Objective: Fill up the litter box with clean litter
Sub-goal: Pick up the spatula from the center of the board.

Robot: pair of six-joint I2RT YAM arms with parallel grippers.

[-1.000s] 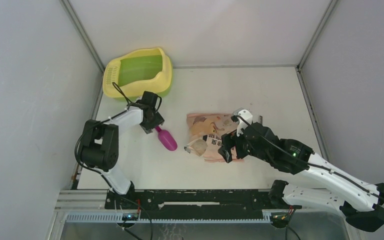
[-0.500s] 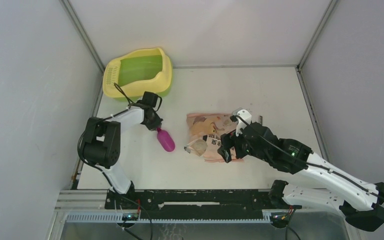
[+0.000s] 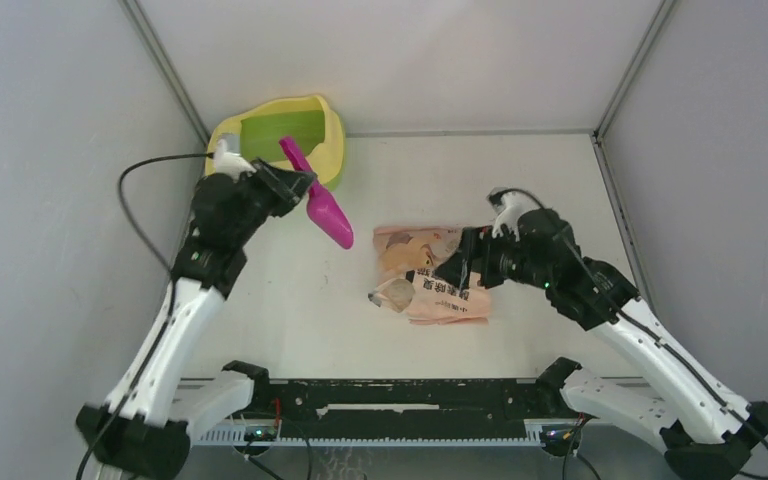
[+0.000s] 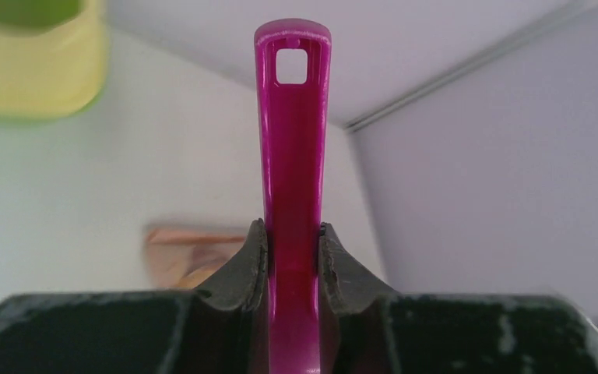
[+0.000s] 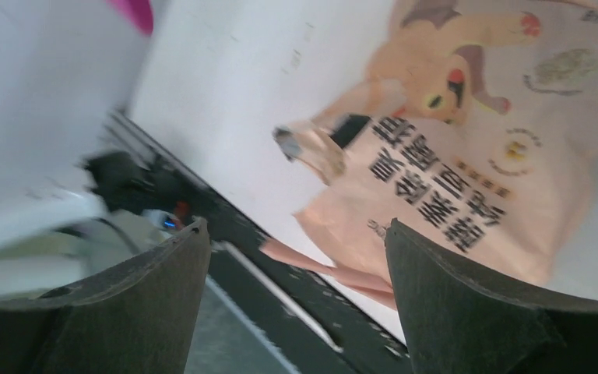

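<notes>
The left gripper [image 4: 292, 251] pinches the magenta scoop [image 3: 328, 212] by its handle, aloft beside the litter box [image 3: 332, 140] at far left. The right gripper [image 5: 296, 257] gapes empty above the litter bag [image 5: 467, 156]. Held by so thin a handle, a loaded scoop may swivel, spilling granules on the bench [image 3: 540, 190].

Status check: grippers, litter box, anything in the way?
Left gripper shut on magenta scoop, held aloft near litter box. Right gripper open over bag. No obstruction seen.
</notes>
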